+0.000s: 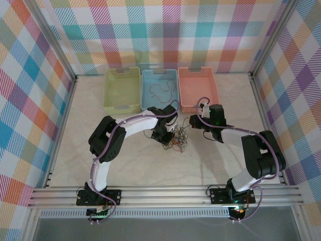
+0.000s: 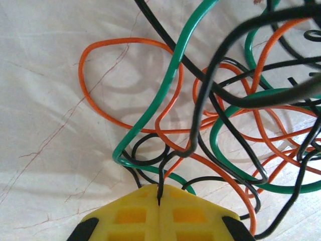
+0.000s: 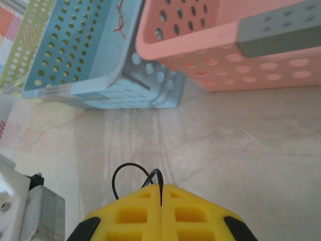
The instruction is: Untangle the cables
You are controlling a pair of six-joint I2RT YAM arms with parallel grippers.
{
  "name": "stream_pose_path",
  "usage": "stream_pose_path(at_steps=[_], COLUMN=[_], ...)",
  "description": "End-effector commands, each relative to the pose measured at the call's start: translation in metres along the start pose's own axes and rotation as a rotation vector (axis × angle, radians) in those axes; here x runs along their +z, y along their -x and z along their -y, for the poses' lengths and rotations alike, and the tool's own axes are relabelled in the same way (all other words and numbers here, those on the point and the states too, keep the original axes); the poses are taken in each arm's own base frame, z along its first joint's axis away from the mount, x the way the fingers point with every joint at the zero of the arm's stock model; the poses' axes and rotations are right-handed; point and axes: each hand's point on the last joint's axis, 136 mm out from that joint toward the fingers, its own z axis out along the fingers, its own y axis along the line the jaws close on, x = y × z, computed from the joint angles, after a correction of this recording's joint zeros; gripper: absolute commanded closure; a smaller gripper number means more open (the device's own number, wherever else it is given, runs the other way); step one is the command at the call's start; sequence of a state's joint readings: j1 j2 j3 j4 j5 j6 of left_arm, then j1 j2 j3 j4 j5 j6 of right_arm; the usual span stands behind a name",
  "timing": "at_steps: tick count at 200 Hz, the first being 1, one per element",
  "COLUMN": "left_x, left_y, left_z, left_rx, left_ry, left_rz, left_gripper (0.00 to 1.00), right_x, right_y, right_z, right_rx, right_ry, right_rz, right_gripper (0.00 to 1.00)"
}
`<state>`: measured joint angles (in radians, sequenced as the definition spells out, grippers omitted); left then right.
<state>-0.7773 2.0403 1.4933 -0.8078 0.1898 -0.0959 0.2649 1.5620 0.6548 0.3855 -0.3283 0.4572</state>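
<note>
The cables (image 1: 176,139) lie in a tangled heap of black, orange and green wires on the table's middle. In the left wrist view an orange loop (image 2: 100,47), a green wire (image 2: 165,95) and black wires cross one another. My left gripper (image 2: 159,202) is shut, its yellow pads pinching a thin black cable (image 2: 161,175) at the heap's near edge. My left gripper (image 1: 169,133) sits right over the heap. My right gripper (image 3: 161,195) is shut on another black cable (image 3: 120,169) that loops out from its tips. It (image 1: 192,122) hovers just right of the heap.
Three baskets stand side by side at the back: green (image 1: 122,90), blue (image 1: 159,103) holding a few loose wires (image 1: 161,90), and pink (image 1: 198,89). The blue basket (image 3: 90,65) and pink basket (image 3: 225,55) stand close ahead of the right gripper. Plaid walls enclose the table.
</note>
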Motion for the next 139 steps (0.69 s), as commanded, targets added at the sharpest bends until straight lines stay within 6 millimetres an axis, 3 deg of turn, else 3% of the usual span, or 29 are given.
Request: stream_pose_path(at_steps=[1,94,139], left_x=[-0.011,-0.021,-0.035], left_y=[-0.007,-0.006,0.001], left_z=[0.006,0.0,0.008], left_rx=[0.018,0.024,0.03], left_ry=[0.001,0.035,-0.003], left_rz=[0.007,0.05,0.124], left_gripper=[1.0,1.0,1.0], right_x=[-0.011,-0.05,-0.04], right_y=[0.008,0.025,0.03], right_z=[0.015,0.046,0.005], right_rx=[0.032,0.075,0.005], right_ry=[-0.079,-0.263,-0.044], right_rz=[0.057,0.244,0.21], right_gripper=[1.0,1.0,1.0])
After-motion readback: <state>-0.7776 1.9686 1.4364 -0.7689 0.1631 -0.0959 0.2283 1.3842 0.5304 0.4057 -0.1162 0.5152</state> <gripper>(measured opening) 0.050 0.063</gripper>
